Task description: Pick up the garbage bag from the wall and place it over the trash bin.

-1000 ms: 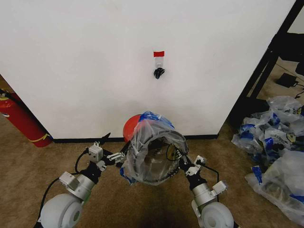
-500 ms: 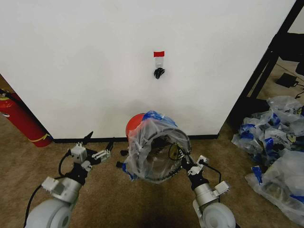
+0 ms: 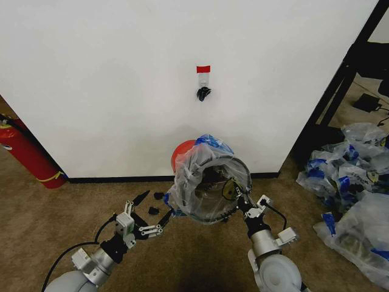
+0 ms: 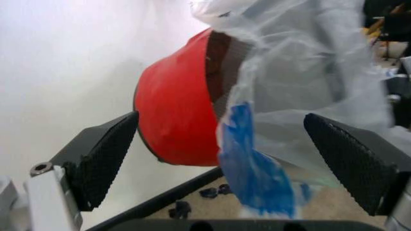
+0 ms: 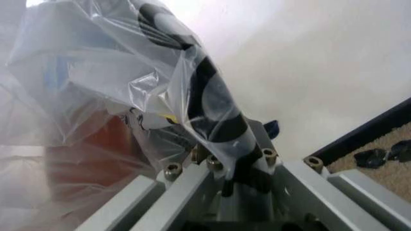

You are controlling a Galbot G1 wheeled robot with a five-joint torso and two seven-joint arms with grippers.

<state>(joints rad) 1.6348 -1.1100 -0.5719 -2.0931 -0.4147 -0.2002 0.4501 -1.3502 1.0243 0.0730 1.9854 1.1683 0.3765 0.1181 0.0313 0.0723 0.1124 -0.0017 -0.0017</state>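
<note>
The trash bin is tipped, red base toward the wall and dark mesh mouth toward me. The garbage bag, thin clear plastic with blue print, is draped over its mouth and sides. My right gripper is shut on the bag at the rim's right side; the right wrist view shows the garbage bag pinched over the dark rim. My left gripper hangs open, low and left of the bin, apart from it. Between its fingers the left wrist view shows the bin's base and the bag's blue print.
A hook under red tape sticks out of the wall above the bin. A red fire extinguisher leans at the far left. A heap of plastic bags lies on the right beside a black frame. Small black scraps dot the carpet.
My left gripper came off the bin's left side, swung out to the left, then came back lower and nearer the bin, open. The bin and bag shifted right and up with the right gripper.
</note>
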